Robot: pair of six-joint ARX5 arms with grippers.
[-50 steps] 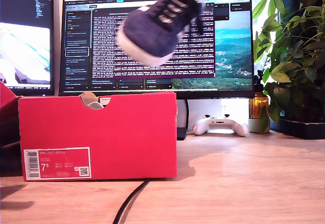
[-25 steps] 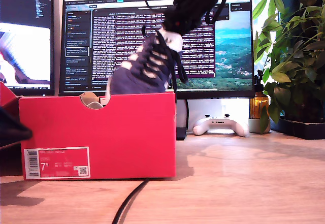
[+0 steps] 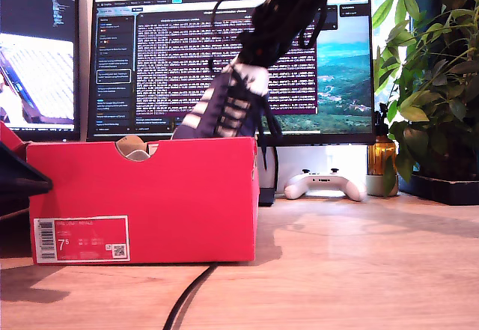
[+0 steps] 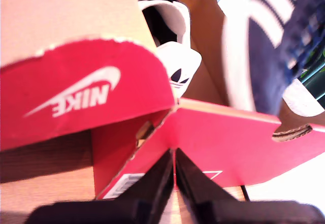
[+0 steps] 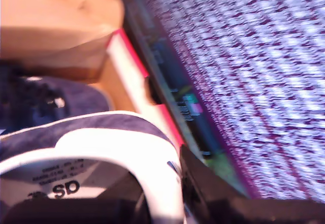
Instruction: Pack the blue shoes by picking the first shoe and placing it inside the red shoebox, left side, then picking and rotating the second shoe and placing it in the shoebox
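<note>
Second shoe [image 3: 228, 105] toe-down, half inside red shoebox [image 3: 142, 195], exterior view's right end; first shoe [image 4: 170, 56] already in. My second hand [image 5: 167, 198] clamped on its heel collar. My first hand [image 4: 174, 176] closed, empty, near box corner. Lower slow, level toe, clear rim before release.

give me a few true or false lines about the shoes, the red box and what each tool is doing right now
1. My second tool grips a blue shoe by its heel collar. True.
2. That shoe lies flat on the desk beside the red shoebox. False: it hangs toe-down, its toe dipping behind the box's rim.
3. Another shoe is already inside the box. True.
4. My first tool is clamped on the box flap. False: its fingers are together and hold nothing, near the box's corner.
5. A white game controller sits on the desk, on the exterior view's right of the box. True.
</note>
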